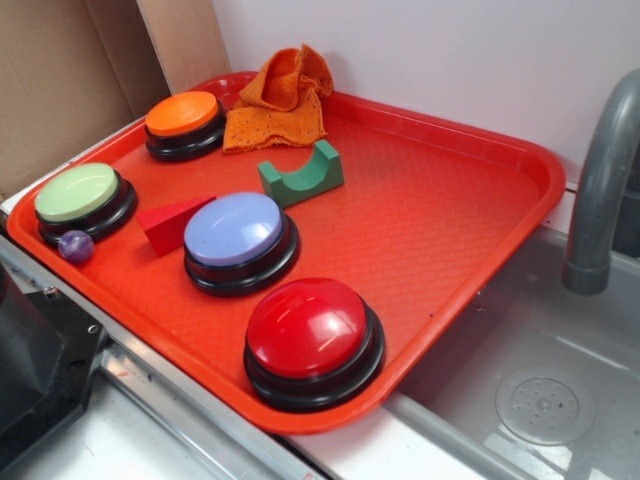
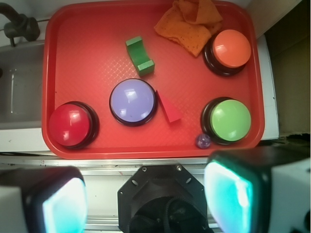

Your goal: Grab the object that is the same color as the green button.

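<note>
Lined up from left on a red tray [image 1: 470, 215]: pale green button [image 1: 77, 192] by the left rim, small purple ball [image 1: 76, 245] just beside its base, red wedge [image 1: 172, 222], orange button [image 1: 183, 114] behind, lavender-blue button [image 1: 234, 229]. Lay next near the tray's middle, apart from every button and before a crumpled orange cloth [image 1: 280, 105]: dark green notched block [image 1: 300, 176]. Farther right, red button [image 1: 307, 328] and grey faucet [image 1: 600, 180]. Hung off the tray's near edge, fingers spread wide, grasping nothing: gripper [image 2: 146, 196].

No writing, label, brand, number or sign can be read in either view — the buttons' domes, the blocks, the cloth and the red tray [image 1: 520, 170] all show plain, unmarked surfaces.
</note>
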Controlling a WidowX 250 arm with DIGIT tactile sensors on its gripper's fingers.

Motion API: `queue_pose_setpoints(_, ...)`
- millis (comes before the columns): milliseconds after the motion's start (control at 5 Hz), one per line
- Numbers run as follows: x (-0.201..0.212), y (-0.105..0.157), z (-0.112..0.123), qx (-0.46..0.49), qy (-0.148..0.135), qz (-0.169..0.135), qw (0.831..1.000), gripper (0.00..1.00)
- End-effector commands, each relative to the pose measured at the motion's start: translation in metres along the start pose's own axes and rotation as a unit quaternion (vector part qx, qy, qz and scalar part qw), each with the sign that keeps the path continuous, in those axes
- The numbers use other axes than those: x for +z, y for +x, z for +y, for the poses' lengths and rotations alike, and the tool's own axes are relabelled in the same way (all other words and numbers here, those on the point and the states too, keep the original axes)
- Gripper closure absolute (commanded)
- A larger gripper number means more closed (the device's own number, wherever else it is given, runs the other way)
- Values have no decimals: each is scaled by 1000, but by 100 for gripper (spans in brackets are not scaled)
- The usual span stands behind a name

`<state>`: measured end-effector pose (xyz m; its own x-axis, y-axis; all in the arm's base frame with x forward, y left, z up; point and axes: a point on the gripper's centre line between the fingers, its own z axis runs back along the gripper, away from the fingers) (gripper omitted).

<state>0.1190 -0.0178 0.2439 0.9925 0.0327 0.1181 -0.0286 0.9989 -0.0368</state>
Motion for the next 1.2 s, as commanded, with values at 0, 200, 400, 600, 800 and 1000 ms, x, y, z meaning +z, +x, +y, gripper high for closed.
queue_pose_setpoints(0, 0, 0, 0, 0, 0, 0, 1000, 0)
queue_pose_setpoints(200, -18, 19, 1, -37, 13, 1, 999, 0)
queue_pose_setpoints(400, -46, 46, 0, -73, 16, 2, 997, 0)
queue_pose_setpoints(600, -74, 72, 0, -93, 8, 7, 996, 0)
queue_pose_setpoints(800, -123, 113, -6, -128, -13, 0, 992, 0)
queue_pose_setpoints(1000, -166, 139, -10, -132, -4, 8, 991, 0)
